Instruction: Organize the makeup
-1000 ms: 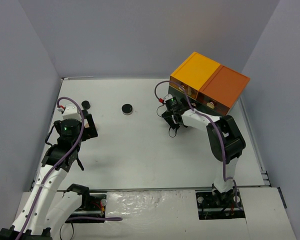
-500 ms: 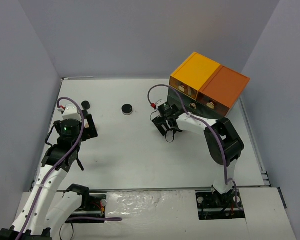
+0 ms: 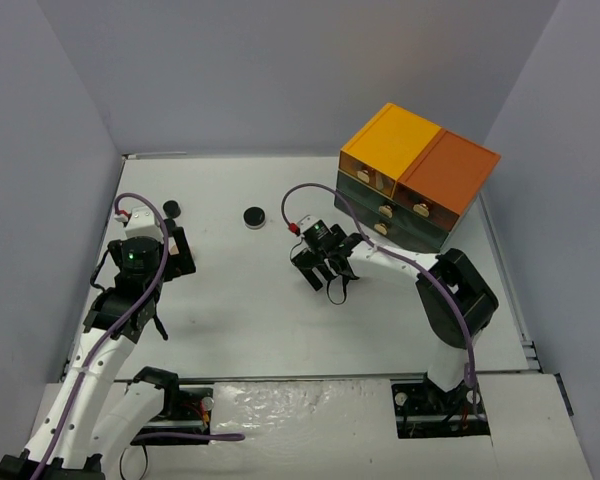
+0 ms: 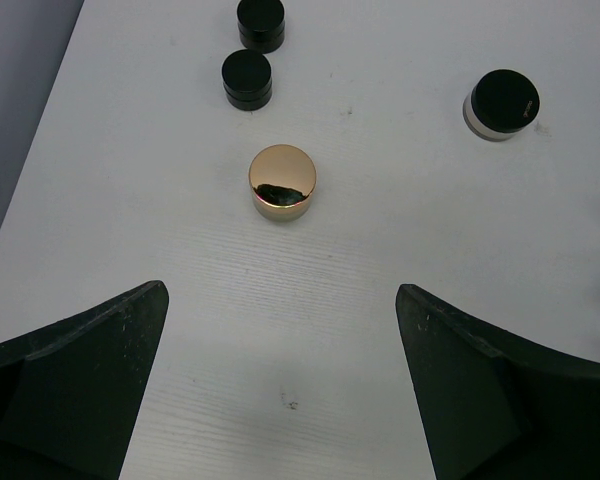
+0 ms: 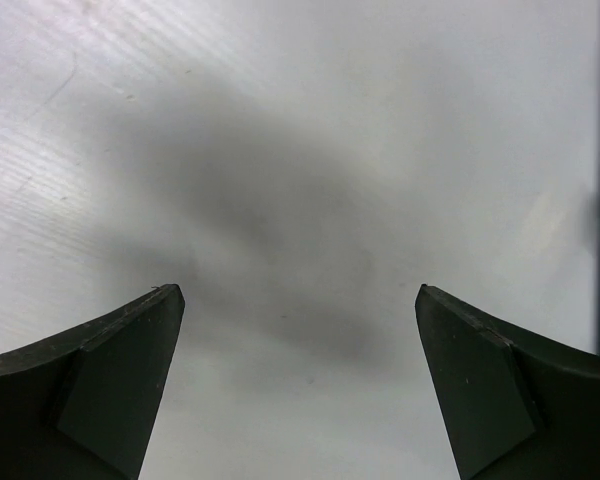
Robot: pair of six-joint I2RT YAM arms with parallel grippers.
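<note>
- Both my left claw (image 4: 280,290) and my right claw (image 5: 298,292) stand spread wide, with nothing gripped between the fingers.
- Four makeup pieces sit upright on the white table (image 4: 400,220) ahead of my left claw, and none touches it.
- One gold round compact (image 4: 282,182) is the nearest piece. It lies straight ahead of my left claw, in line with the gap between the fingers.
- Beyond the compact and a little to the left of that line is the nearer black jar (image 4: 247,78). The farther black jar (image 4: 261,22) stands just past it, close but apart.
- Ahead and to the right of my left claw stands a black-lidded jar (image 4: 501,103) with a pale body, well apart from the other three.
- My right claw points down at bare table, where only a soft grey shadow (image 5: 280,230) lies between and ahead of its fingers.
- From above, the orange-topped drawer box (image 3: 420,175) stands off to one side of my right claw, toward the far right corner, near but not touching.
</note>
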